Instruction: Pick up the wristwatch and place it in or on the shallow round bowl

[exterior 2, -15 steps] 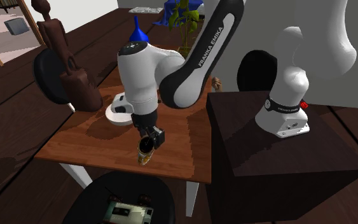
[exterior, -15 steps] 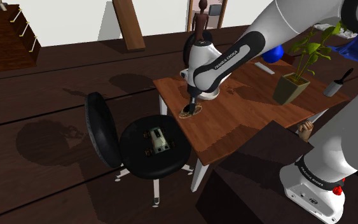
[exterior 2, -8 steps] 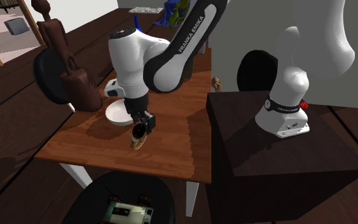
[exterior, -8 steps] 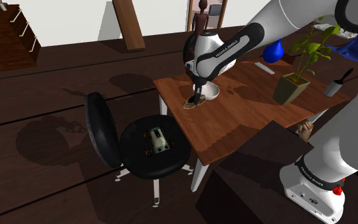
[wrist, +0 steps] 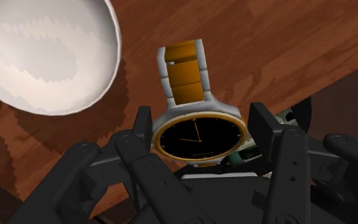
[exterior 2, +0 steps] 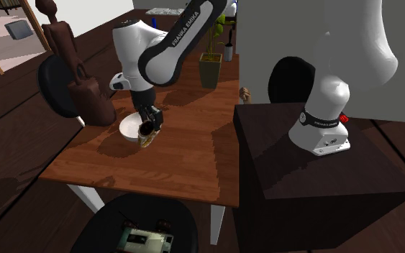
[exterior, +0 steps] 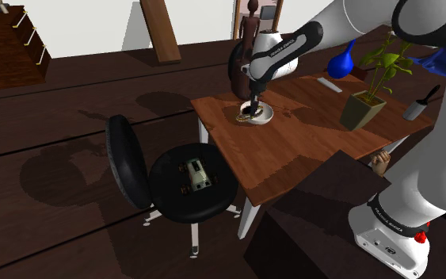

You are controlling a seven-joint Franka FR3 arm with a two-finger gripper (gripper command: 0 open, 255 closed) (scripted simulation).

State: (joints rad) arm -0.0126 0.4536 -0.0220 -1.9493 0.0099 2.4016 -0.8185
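My gripper point(wrist: 201, 122) is clamped on the watch point(wrist: 199, 137), with one black finger on each side of its dark, gold-rimmed face and the orange strap sticking out ahead. The pickup looks done: the watch is held in the air above the wooden table point(exterior: 308, 150). In the wrist view the white bowl point(wrist: 44, 57) lies just beside the watch, not under it. In the shoulder view I hover at its rim. What is left, I judge, is a short move over the bowl, then letting go.
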